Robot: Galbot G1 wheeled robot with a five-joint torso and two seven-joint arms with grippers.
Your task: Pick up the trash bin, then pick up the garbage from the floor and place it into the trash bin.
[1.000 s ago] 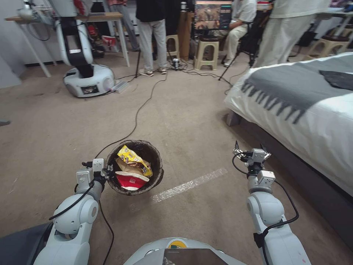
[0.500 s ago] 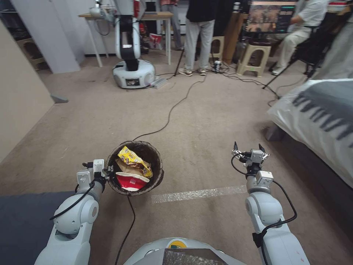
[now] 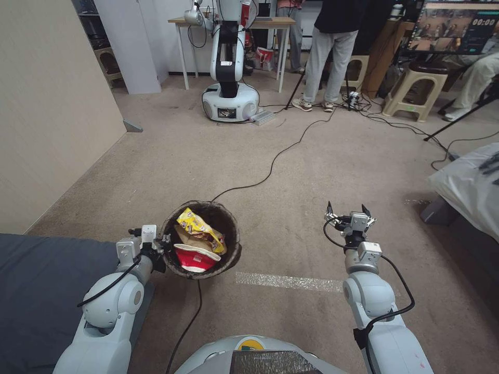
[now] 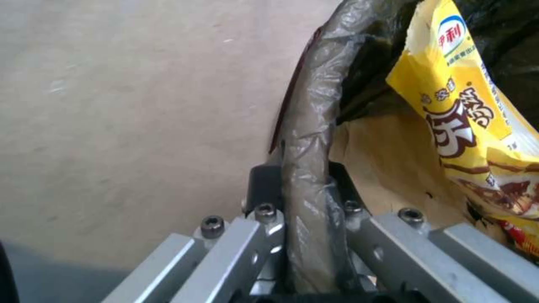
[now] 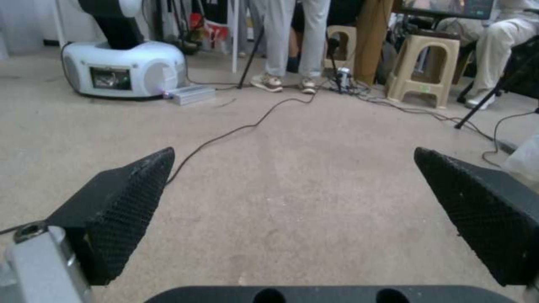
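Beside the grey bedding [image 3: 36,291] that fills the near corner on the robot's left side, the trash bin [image 3: 200,240] hangs off the floor in front of the robot's base, carried by its rim. Taking the bin as the landmark: the carpet [image 3: 291,171] runs on all sides of it, a strip of clear tape [image 3: 288,282] lies just to its right, and a black cable [image 3: 260,171] runs away beyond it towards the far wall.

The left gripper [image 3: 160,246] sits at the bin's left edge. From the wrist camera its fingers [image 4: 264,235] stand narrow, clamped either side of the bag-wrapped rim [image 4: 306,168], one inside the bin and one outside. The rim's curve runs away from the fingers and bends to the right.

Inside the bin lie a yellow snack wrapper [image 3: 200,229] uppermost, a tan paper scrap [image 3: 188,239] under it, and a red-and-white paper cup [image 3: 195,255] nearest the robot.

The right gripper [image 3: 349,219] hovers well to the right of the bin at about its height, fingers [image 5: 126,198] spread wide and holding nothing. Bare carpet lies between them.

Judgement: no loose garbage is visible on the floor near the bin. Any further pickup would fall to the right arm, the free one, with the bin lying to its left for the drop.
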